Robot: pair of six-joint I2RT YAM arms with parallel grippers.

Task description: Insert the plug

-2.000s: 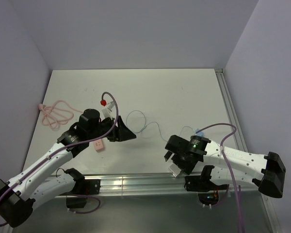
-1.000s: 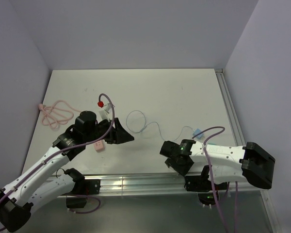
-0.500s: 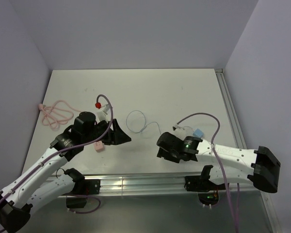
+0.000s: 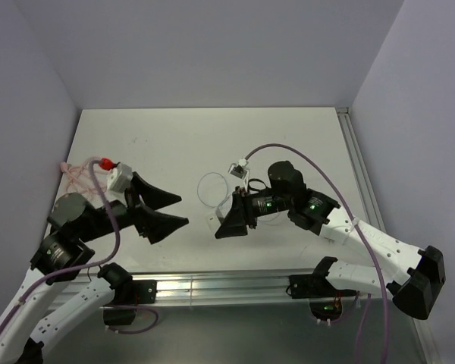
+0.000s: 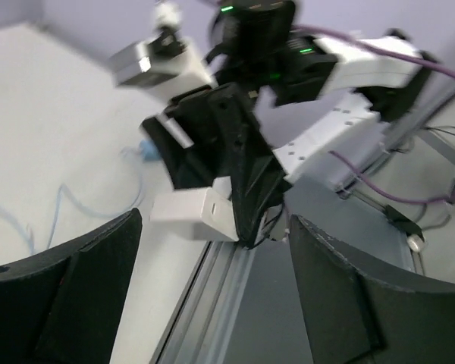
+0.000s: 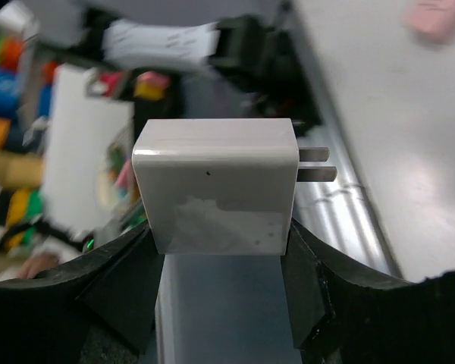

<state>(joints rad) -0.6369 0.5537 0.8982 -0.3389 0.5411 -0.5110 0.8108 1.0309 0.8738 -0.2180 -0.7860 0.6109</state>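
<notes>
We find the plug (image 6: 212,174) between the right gripper's (image 6: 216,243) fingers; the left gripper (image 4: 183,210) sits just left of it, apart; behind both, the wire (image 4: 199,186) loops on the table (image 4: 288,136); a coiled cord (image 4: 74,173) lies far left.

A robotics lab cell: white table (image 4: 280,144) boxed by plain lavender walls (image 4: 212,53), aluminium mounting rail (image 4: 212,283) along its near edge.
</notes>
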